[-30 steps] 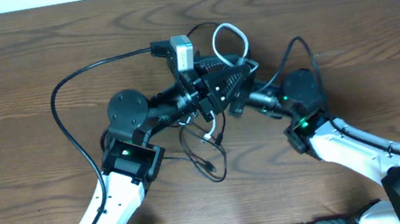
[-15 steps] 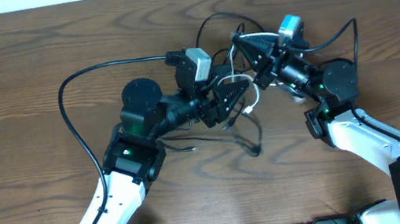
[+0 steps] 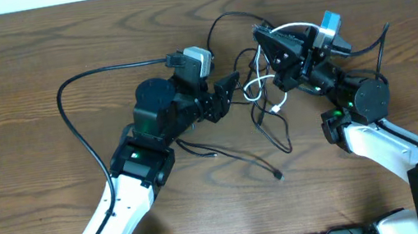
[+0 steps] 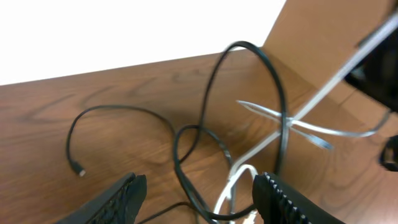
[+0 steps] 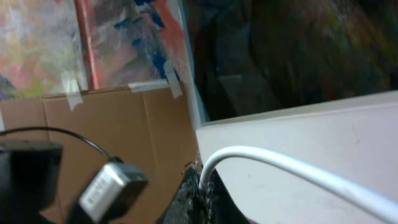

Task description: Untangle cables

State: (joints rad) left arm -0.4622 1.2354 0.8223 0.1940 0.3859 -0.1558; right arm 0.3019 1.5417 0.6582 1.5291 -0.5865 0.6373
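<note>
My right gripper point(image 3: 270, 40) is shut on the white cable point(image 3: 258, 86) and holds it up. The cable arcs over the wrist and hangs in loops between the two grippers. In the right wrist view the shut fingers point(image 5: 202, 194) pinch the white cable point(image 5: 280, 160). My left gripper point(image 3: 227, 96) is open, just left of the hanging loops. In the left wrist view its fingers point(image 4: 202, 202) straddle the white cable point(image 4: 235, 183) and a black cable point(image 4: 277, 99) without closing. Thin black cables point(image 3: 267, 125) still cross the white one and trail down to a plug end point(image 3: 278, 175).
The thick black wire of the left arm point(image 3: 65, 101) loops over the wooden table point(image 3: 28, 185) at the left. Another thin black cable point(image 3: 201, 150) lies under the left wrist. A black plug end point(image 4: 78, 169) lies on the wood at the front, near the middle.
My right gripper has moved right and up with the white cable, drawing it out of the tangle. The black cables have shifted right and stretched toward the front. My left gripper has drawn back slightly.
</note>
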